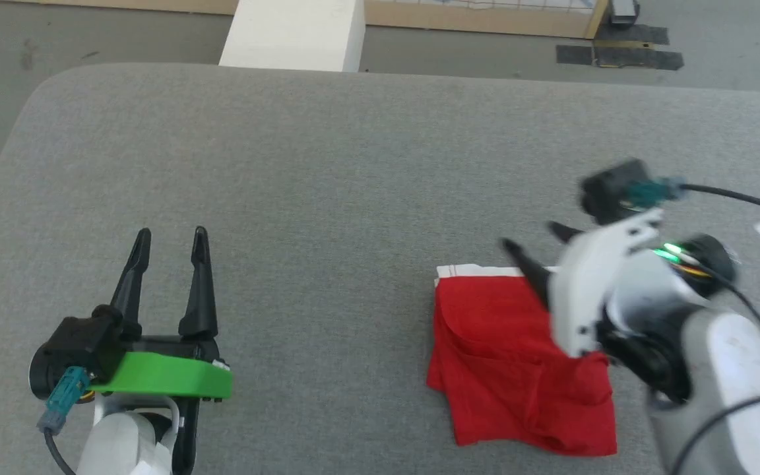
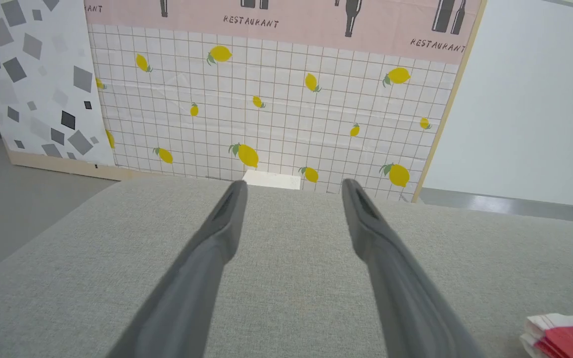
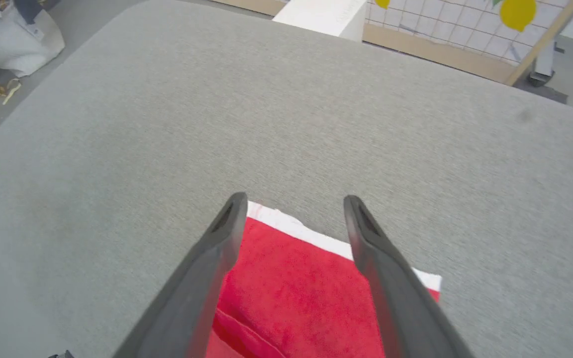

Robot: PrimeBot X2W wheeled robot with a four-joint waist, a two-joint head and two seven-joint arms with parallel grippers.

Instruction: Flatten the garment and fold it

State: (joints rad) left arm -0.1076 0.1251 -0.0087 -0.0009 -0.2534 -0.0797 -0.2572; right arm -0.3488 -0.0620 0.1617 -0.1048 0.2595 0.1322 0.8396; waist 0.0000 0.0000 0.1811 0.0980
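One red garment [image 1: 512, 369], white-hemmed soft cloth, folded squarish, lower right on the grey woven tabletop [image 1: 327, 165]. Two sets: left jaws spread, right jaws spread.

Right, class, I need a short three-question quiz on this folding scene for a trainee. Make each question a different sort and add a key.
1. True or false: the left hand is holding the red garment.
2. Pick one. On the grey table, the garment lies: A) on the robot's right side; B) on the robot's left side; C) at the far edge.
3. Fill in the missing word: the right hand sits over the garment with its jaws ____.

Key: 1 false; 2 A; 3 open.
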